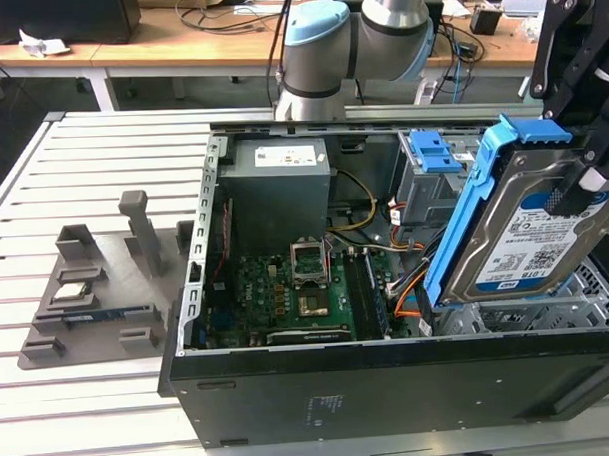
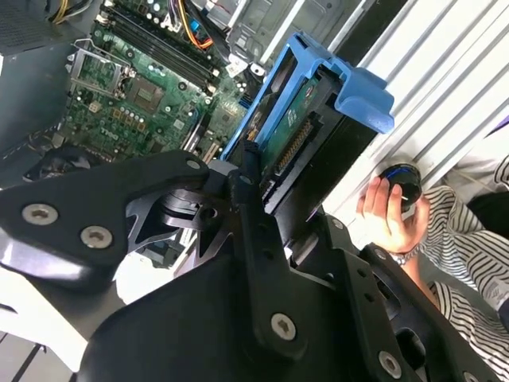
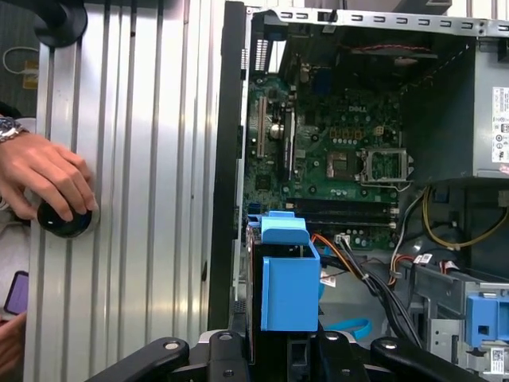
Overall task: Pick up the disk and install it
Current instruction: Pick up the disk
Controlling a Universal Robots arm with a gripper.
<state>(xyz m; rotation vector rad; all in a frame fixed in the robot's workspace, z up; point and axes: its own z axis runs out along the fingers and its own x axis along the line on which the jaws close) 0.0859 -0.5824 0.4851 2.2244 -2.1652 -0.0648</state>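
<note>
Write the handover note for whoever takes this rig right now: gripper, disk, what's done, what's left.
Gripper: shut on the disk.
Disk: off the table, held tilted over the open computer case at the exterior view's right, with its blue bracket on.
Done: the pickup.
Left: the install. The disk is not yet seated in the case.
Note: a person's hand rests on a black knob on the table beside the case.

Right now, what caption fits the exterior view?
Robot jaws hold the disk tilted over the open computer case.
</note>
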